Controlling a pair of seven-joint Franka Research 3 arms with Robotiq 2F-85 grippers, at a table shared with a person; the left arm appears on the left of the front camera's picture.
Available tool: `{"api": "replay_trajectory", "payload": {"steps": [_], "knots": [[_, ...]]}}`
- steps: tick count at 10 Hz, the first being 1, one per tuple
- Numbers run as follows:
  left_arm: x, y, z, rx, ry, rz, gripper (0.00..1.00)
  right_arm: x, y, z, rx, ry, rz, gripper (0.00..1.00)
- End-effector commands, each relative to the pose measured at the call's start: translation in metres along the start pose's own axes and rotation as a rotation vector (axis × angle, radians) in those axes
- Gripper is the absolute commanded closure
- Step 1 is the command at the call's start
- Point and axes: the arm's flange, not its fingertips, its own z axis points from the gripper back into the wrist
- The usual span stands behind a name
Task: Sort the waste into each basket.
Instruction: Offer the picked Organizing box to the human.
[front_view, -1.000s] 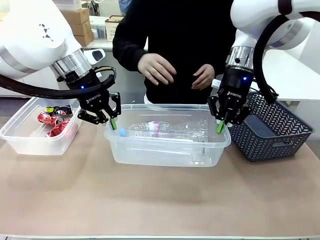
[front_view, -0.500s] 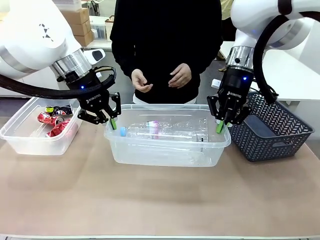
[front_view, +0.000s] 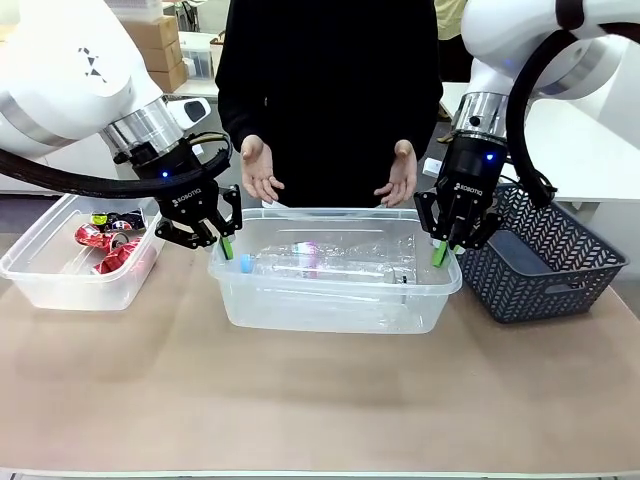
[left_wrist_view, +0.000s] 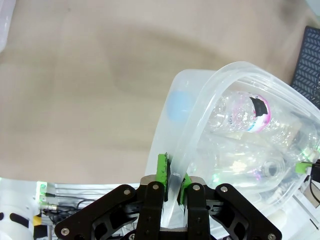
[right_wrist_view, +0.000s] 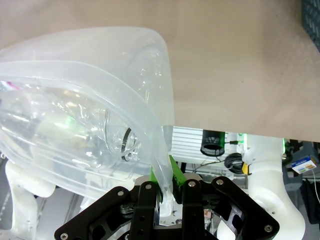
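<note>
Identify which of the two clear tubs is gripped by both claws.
The middle tub, holding clear bottles: the left claw and right claw pinch its rim. The left tub, holding red cans, sits untouched.

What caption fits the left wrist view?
Left gripper shut on the rim of the clear tub holding plastic bottles.

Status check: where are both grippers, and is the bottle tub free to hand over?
Left gripper and right gripper shut on bottle tub rims. Bottles inside; cans in left tub. Person's hands open behind it.
</note>
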Motion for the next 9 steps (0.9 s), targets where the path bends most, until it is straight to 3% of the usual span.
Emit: {"api": "replay_trajectory", "payload": {"steps": [1,4,6,7,8,9], "knots": [[0.033,-0.013,0.005,0.032,0.018,0.018,0.93,0.028,0.017,0.018,0.001,0.004,-0.042,0.94],[0.118,-0.035,0.014,0.046,-0.089,0.099,0.93,0.106,0.054,0.057,0.049,-0.056,-0.046,0.94],[0.134,-0.033,0.015,-0.020,-0.183,0.157,0.93,0.133,0.062,0.046,0.043,-0.058,-0.086,0.94],[0.138,-0.028,0.012,-0.034,-0.158,0.161,0.93,0.139,0.063,0.040,0.064,-0.059,-0.067,0.94],[0.139,-0.013,0.015,0.040,-0.107,0.068,0.93,0.144,0.063,0.035,0.088,-0.047,-0.063,0.94],[0.139,-0.013,0.015,0.040,-0.107,0.068,0.93,0.146,0.039,0.043,0.024,-0.068,-0.029,0.94]]}}
